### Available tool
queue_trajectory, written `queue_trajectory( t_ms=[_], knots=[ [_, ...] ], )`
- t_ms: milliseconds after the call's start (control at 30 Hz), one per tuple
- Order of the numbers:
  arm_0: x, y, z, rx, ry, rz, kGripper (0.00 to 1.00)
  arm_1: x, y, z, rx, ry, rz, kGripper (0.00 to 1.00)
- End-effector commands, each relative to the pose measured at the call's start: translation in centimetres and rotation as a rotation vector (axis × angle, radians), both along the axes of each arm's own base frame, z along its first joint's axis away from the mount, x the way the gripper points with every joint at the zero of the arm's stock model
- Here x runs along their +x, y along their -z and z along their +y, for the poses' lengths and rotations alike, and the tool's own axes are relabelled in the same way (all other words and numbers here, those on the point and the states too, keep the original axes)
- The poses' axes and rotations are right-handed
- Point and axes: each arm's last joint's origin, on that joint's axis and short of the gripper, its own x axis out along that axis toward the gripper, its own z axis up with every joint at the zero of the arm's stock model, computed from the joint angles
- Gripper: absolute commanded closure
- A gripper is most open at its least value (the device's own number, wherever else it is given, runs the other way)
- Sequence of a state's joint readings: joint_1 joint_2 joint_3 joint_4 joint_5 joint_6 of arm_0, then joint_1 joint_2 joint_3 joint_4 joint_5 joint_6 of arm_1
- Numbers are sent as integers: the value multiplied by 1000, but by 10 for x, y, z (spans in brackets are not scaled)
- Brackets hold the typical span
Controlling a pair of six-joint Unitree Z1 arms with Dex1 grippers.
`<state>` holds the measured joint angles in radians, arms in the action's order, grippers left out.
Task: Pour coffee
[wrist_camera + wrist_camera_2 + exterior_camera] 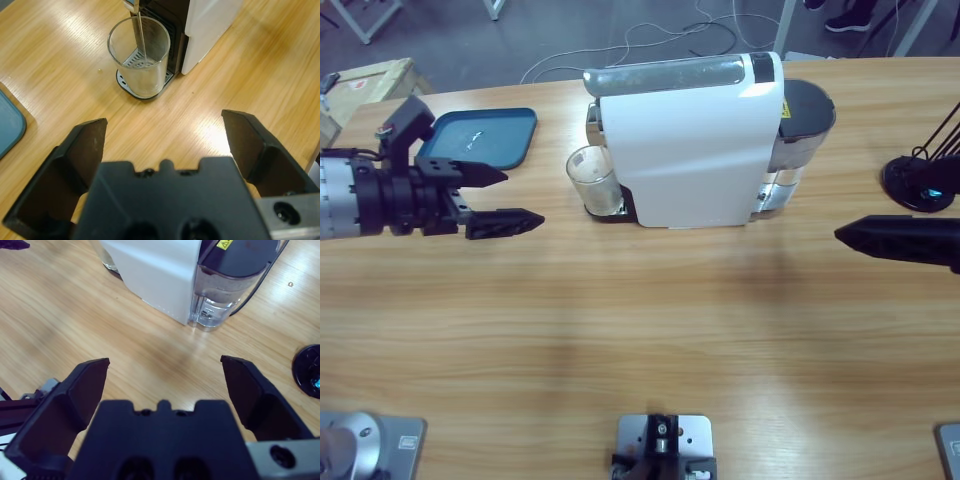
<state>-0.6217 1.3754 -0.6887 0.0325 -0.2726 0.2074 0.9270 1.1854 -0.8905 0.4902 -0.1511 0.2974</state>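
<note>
Wooden long table (640,330) carries a white box-shaped coffee machine (690,150), and a clear glass tumbler (139,62) under its spout takes a thin stream of coffee (142,37). Left gripper (510,200) waits open just beside the glass, near a blue plastic tray (485,135); right gripper (165,375), also open, hovers over bare wood near the machine's water tank (225,295)

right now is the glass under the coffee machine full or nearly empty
Nearly empty. The glass stands upright on the drip tray, a thin stream running into it from the coffee machine; only a shallow layer shows at its bottom.

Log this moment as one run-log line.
left pincer: open, empty, facing glass | glass: on machine tray, thin stream falling in | right pincer: open, empty
</note>
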Motion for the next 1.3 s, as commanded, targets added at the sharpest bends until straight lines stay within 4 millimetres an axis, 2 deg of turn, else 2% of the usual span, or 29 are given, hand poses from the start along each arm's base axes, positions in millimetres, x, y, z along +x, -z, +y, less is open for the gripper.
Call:
queue_trajectory(
  t_ms=[33,700,1300],
  knots=[
    [-4,9,2,37,-3,18,3,-9,8,-8,-33,-18,18,0],
    [-7,8,4,32,-1,14,4,-13,10,-15,-69,-8,33,0],
    [-7,10,4,38,-2,21,4,-8,16,-10,-106,6,48,0]
  ],
)
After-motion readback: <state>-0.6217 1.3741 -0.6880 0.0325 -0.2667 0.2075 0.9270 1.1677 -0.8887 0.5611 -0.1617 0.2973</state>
